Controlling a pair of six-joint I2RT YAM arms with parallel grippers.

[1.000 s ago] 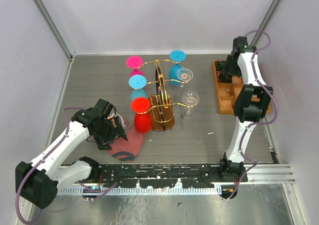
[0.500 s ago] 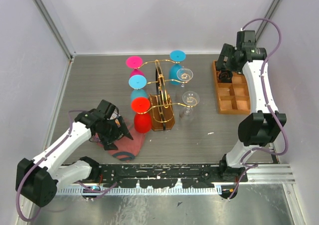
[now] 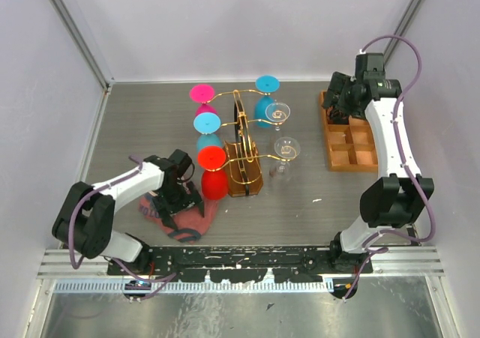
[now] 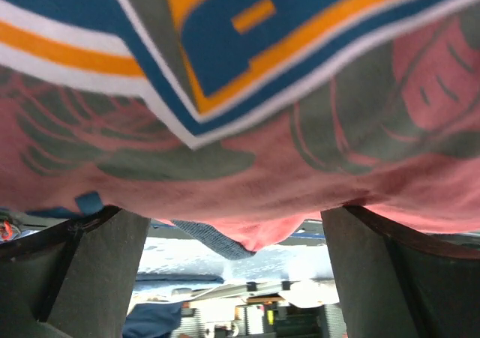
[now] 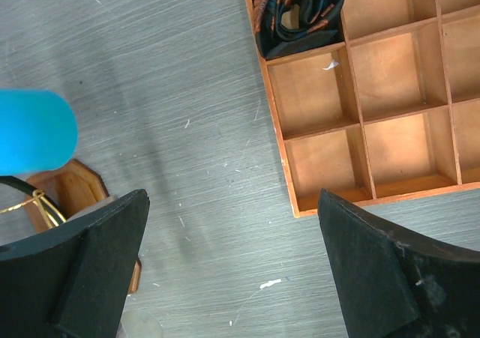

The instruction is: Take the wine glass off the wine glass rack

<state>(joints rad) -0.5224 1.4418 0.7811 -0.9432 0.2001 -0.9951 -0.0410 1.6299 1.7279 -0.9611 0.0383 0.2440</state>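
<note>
Wine glass rack (image 3: 241, 147) stands mid-table with every glass on it, hanging foot-up. The red wine glass (image 3: 213, 171) is on the near-left arm, and the pink glass (image 3: 201, 94), blue glasses (image 3: 265, 85) and clear glasses (image 3: 286, 149) are on the other arms. Left gripper (image 3: 180, 203) sits low on the pink cloth (image 3: 196, 216) just beside the red glass, fingers (image 4: 75, 278) spread wide and gripping nothing; right gripper (image 3: 339, 106) hovers released and empty at the far-left corner of the wooden tray (image 3: 360, 162), well apart from the rack.
</note>
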